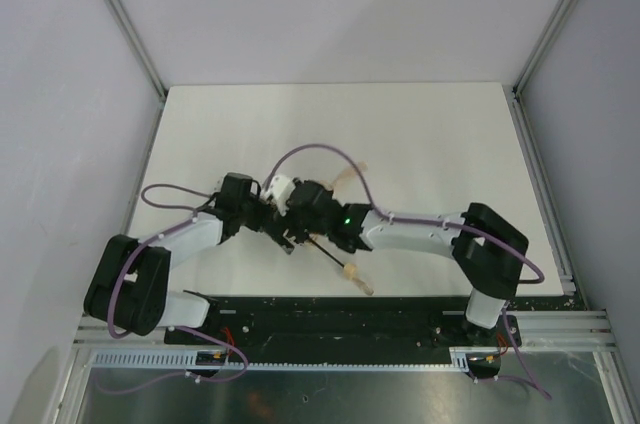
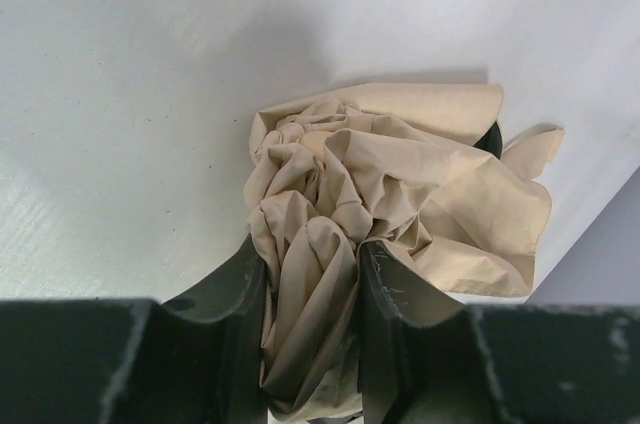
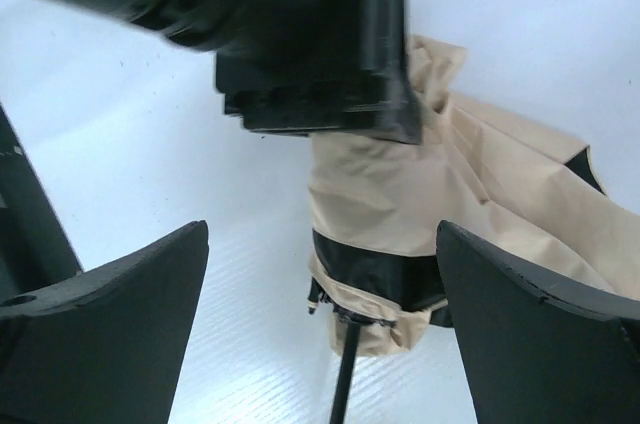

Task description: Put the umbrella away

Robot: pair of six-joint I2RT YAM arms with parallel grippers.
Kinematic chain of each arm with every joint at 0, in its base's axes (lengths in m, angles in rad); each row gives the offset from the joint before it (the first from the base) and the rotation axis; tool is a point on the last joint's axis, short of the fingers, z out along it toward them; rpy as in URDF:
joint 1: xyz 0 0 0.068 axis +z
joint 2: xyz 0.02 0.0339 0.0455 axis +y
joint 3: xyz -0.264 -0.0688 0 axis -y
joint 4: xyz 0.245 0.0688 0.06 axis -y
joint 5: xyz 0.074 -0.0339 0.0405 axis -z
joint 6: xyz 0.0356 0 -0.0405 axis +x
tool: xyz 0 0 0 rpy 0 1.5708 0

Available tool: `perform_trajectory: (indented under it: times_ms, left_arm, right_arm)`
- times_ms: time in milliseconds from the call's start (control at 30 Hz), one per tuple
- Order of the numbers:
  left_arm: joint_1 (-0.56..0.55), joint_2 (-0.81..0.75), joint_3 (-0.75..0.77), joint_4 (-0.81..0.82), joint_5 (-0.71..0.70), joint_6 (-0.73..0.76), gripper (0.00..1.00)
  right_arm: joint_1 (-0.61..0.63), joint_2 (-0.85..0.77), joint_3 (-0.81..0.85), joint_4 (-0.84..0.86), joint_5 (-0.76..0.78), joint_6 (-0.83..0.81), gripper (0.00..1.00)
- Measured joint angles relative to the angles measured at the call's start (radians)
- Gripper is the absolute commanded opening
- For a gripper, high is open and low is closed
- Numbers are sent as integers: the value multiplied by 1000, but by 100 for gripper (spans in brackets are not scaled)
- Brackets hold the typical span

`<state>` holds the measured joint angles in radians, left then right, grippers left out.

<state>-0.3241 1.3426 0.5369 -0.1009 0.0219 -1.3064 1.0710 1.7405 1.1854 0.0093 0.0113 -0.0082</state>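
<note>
Beige umbrella (image 2: 380,194) fabric bunched on white desk (image 2: 120,94). Left end effector (image 2: 310,269) clenched on fabric. Right end effector (image 3: 320,244) released, jaws spread wide, facing umbrella.

White table (image 1: 420,134) — umbrella (image 2: 400,194) on it

Top external: high above the near edge, looking down on the whole white tabletop (image 1: 420,134), far off. Left wrist: very close, facing out past left hand (image 2: 310,264) onto bunched umbrella (image 2: 400,184). Right wrist: very close, low over tabletop, facing out between fingers of right hand (image 3: 320,244). Shared by both wrist views: same beige canopy and white surface.
</note>
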Motion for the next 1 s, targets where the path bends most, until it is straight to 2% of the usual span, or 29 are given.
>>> perform_trajectory:
  times_ms: [200,300,467,633,700,733,767,867,967,1000]
  left_arm:
    - [0,13,25,-37,1,-1,0]
    - [0,16,30,-45,2,-2,0]
    - [0,18,32,-53,2,-2,0]
    - [0,30,47,-72,5,3,0]
    - [0,32,53,-79,6,6,1]
    - [0,32,56,-84,5,8,6]
    - [1,32,60,-91,3,10,15]
    - [2,31,69,-103,-5,25,54]
    - [2,21,69,-127,-16,55,85]
    - [2,15,69,-137,-15,70,92]
  right_arm:
    - [124,117,0,67,232,-146,93]
    - [138,190,-1,119,317,-188,84]
    - [142,287,-1,200,421,-228,52]
    - [119,306,0,219,439,-174,7]
    - [112,306,2,217,428,-130,2]
    - [109,306,3,217,422,-118,1]
    - [105,306,3,217,413,-97,0]
    - [89,303,4,214,370,-53,0]
    - [57,299,3,217,275,-3,0]
    - [44,299,2,224,236,16,0]
